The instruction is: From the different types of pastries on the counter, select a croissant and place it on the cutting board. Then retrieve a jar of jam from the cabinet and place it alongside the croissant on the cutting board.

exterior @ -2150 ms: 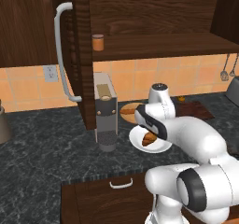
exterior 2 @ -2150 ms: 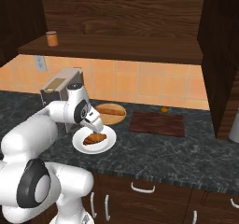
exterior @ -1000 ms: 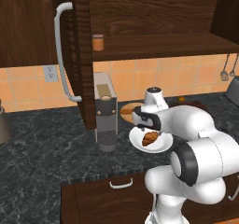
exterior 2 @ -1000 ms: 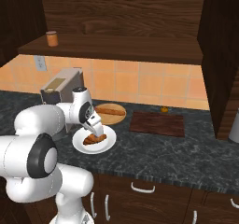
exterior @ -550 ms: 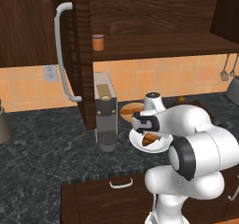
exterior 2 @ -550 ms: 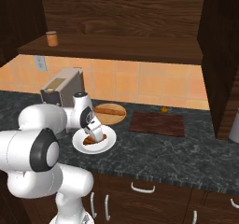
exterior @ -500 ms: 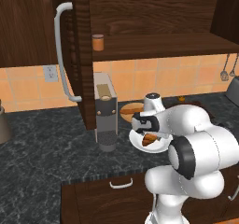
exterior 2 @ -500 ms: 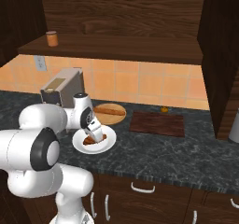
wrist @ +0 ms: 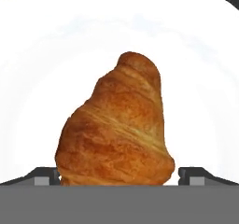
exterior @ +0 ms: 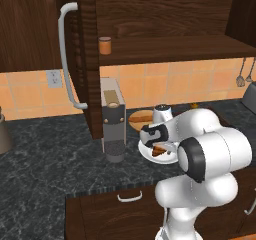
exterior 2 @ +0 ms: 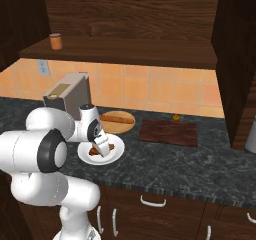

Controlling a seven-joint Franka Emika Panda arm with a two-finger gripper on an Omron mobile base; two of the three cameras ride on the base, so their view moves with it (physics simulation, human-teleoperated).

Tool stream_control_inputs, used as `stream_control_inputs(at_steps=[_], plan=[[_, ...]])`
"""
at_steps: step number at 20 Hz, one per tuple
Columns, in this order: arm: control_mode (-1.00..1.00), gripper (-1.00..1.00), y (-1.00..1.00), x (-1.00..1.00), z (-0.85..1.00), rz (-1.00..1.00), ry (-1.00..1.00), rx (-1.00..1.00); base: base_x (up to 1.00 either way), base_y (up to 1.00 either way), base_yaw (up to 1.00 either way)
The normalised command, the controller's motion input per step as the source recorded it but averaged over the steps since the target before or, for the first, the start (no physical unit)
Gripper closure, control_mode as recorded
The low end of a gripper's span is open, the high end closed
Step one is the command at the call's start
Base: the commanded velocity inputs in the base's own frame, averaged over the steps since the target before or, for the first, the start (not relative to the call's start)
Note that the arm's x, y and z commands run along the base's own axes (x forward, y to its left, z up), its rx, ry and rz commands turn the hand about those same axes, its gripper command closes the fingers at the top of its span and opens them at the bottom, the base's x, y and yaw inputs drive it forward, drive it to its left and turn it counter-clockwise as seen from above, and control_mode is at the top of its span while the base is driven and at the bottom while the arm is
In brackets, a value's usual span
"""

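Observation:
The croissant [wrist: 116,129] lies on a round white plate [wrist: 46,55] on the dark marbled counter [exterior 2: 165,166]. My gripper [wrist: 119,174] is down over it and open, with one dark fingertip [wrist: 46,175] on each side of the pastry's near end. From the base, the gripper [exterior 2: 102,148] covers most of the croissant [exterior 2: 94,151]. The cutting board [exterior 2: 168,132] lies bare to the right of the plate. The jar of jam [exterior 2: 56,41] stands on the shelf of the open cabinet [exterior: 165,49]. A long baguette [exterior 2: 117,118] rests on a round wooden plate [exterior 2: 120,128].
A coffee machine [exterior: 113,124] stands just left of the white plate [exterior: 150,156]. The cabinet door with its curved grey handle [exterior: 67,59] hangs open above the counter. A small orange object [exterior 2: 175,117] sits by the backsplash, and a grey kettle [exterior 2: 250,134] at far right.
The hand has come down from above the plate onto the croissant, and the arm's elbow has swung nearer the base. Croissant, board and jar have stayed put.

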Motion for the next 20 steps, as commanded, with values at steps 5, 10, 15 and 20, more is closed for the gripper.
stream_control_inputs(at_steps=[5,10,15,20], plan=[[-1.0,1.0,0.0,0.07,-0.34,-0.06,0.0,0.0,0.0,0.0,0.0],[-1.0,1.0,0.0,0.0,-0.03,-0.06,0.0,0.0,0.0,0.0,0.0],[-1.0,1.0,0.0,-0.14,0.5,0.0,-0.04,0.02,0.0,0.0,0.0],[-1.0,1.0,-0.21,-0.02,0.41,0.0,-0.03,0.0,0.0,0.0,0.0]])
